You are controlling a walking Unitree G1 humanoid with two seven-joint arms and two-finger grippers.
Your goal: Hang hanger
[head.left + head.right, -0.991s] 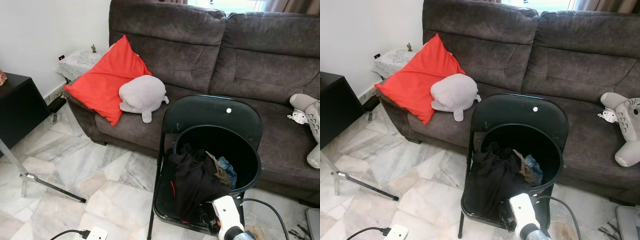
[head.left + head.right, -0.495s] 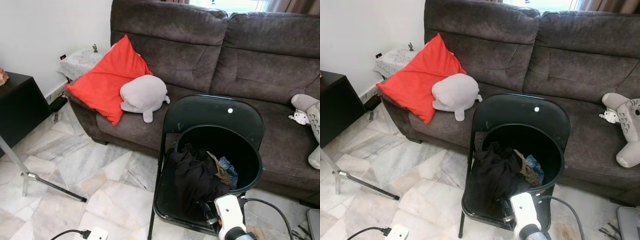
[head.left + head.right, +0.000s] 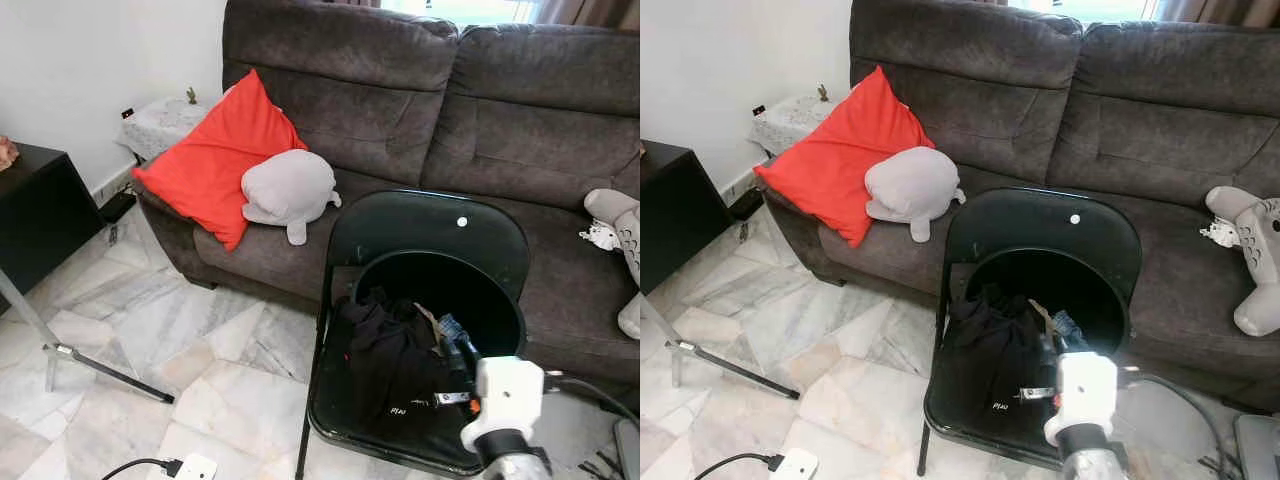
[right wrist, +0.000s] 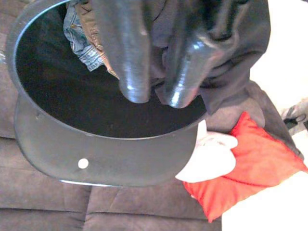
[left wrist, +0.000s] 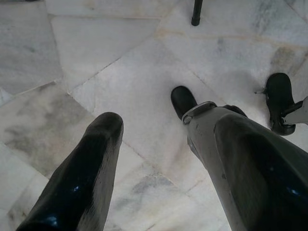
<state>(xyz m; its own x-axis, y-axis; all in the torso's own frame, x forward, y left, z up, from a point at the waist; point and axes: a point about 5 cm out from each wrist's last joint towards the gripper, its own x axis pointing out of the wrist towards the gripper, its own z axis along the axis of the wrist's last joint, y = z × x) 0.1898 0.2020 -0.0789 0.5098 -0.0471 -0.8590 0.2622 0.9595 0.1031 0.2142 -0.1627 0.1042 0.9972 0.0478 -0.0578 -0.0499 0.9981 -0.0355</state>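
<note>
Reaching up from the near edge, the right gripper (image 4: 151, 98) now hangs over the black bucket (image 3: 500, 340) on the folding chair (image 3: 420, 225) before the sofa (image 3: 400, 90), fingers nearly together, gripping nothing I can see. Black, tan and denim clothes (image 3: 385, 350) lie at one side of the bucket; no hanger can be made out. Judging by this, the search step continues; next, dig among the clothes. Idle, the left gripper (image 5: 159, 144) gapes.

One chair (image 3: 425, 230), two plush toys (image 3: 288, 190)

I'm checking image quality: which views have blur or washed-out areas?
Left eye view: sharp, evenly lit. Right wrist view: black fingers blurred up close, white wall overexposed beside the red square cushion. Left wrist view: fingers soft, marble floor clear.
</note>
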